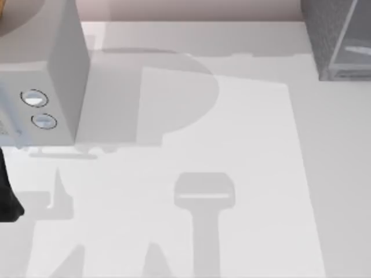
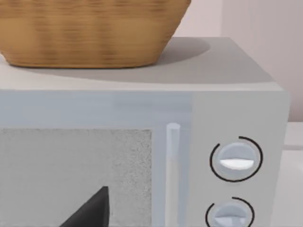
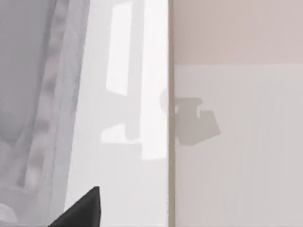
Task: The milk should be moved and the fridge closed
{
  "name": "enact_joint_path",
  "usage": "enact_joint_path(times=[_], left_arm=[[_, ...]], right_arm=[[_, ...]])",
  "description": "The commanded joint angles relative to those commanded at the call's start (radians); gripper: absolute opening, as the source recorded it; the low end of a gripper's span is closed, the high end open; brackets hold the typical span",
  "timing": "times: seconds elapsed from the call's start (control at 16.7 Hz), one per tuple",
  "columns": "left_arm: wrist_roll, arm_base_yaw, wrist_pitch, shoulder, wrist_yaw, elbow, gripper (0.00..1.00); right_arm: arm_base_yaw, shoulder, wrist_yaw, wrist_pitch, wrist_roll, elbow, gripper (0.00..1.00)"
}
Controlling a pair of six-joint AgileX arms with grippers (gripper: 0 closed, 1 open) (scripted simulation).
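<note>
Two arms on our rig, neither yet on a task item.

Item, near left: a dark part of our left arm (image 1: 8, 200) at the top view's left edge, low on the table (image 1: 232, 231). In the left wrist view a single black fingertip (image 2: 92, 210) shows at the bottom, in front of the microwave door; whether that gripper is open or shut we cannot tell, and it holds nothing visible.

Item, right arm: in the right wrist view one black fingertip (image 3: 85, 208) shows against pale panels and a wall. Its opening we cannot tell; no contact is visible.

Item, far left: the microwave (image 1: 55, 75), a light smooth grey box with two round dials (image 1: 35, 98), door closed. A woven basket (image 2: 90, 33) stands on its roof.

Item, far right: the fridge (image 1: 336, 40), dark speckled walls with a paler smooth panel angled outward, which we read as the door standing open.

Item, the milk: we cannot place the carton from these views.

Step in hand, by our judgement: an early stage, both parts outstanding. The next move calls for locating the milk, then a reach toward the far right to deal with the fridge door.
</note>
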Motion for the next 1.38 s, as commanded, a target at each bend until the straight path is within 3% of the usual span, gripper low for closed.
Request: enact_joint_path(times=[0.24,0.42,1.02,1.38], left_arm=[[0.0,0.0,0.0,0.0,0.0,0.0,1.0],[0.0,0.0,0.0,0.0,0.0,0.0,1.0],[0.0,0.0,0.0,0.0,0.0,0.0,1.0],[0.0,0.0,0.0,0.0,0.0,0.0,1.0]], right_arm=[[0.167,-0.017,0.052,0.293,0.33,-0.027,1.0],[0.238,-0.036,0.079,0.441,0.477,-0.049,1.0],[0.274,-0.042,0.114,0.531,0.556,-0.111,1.0],[0.578,-0.143,0.355,0.681,0.777,-0.19,1.0]])
